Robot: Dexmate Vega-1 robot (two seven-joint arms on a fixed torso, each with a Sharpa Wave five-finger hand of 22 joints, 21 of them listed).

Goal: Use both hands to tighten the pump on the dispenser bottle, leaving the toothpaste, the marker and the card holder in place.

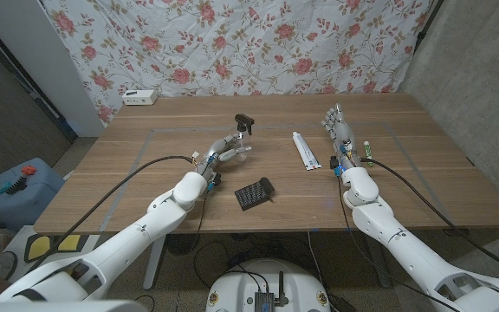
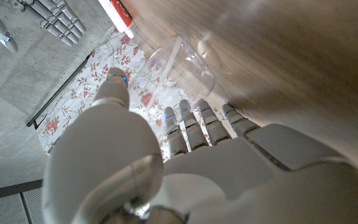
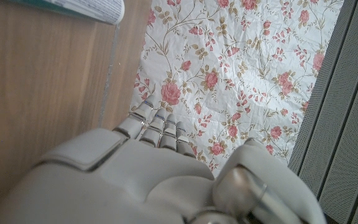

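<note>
A clear dispenser bottle (image 1: 243, 149) with a black pump (image 1: 246, 120) stands left of the table's middle. My left hand (image 1: 222, 156) is against it from the left. In the left wrist view the bottle (image 2: 182, 62) sits between the thumb and the fingers (image 2: 194, 124); whether they press on it is unclear. My right hand (image 1: 341, 130) stands at the right with its fingers up and apart, holding nothing. The white toothpaste tube (image 1: 304, 149) lies between the hands. A marker (image 1: 366, 151) lies beside the right hand. The black card holder (image 1: 255, 192) lies near the front edge.
A white power strip (image 1: 140, 97) sits at the table's back left corner. A flowered cloth hangs behind the table. Blue containers (image 1: 11, 189) stand on the floor to the left.
</note>
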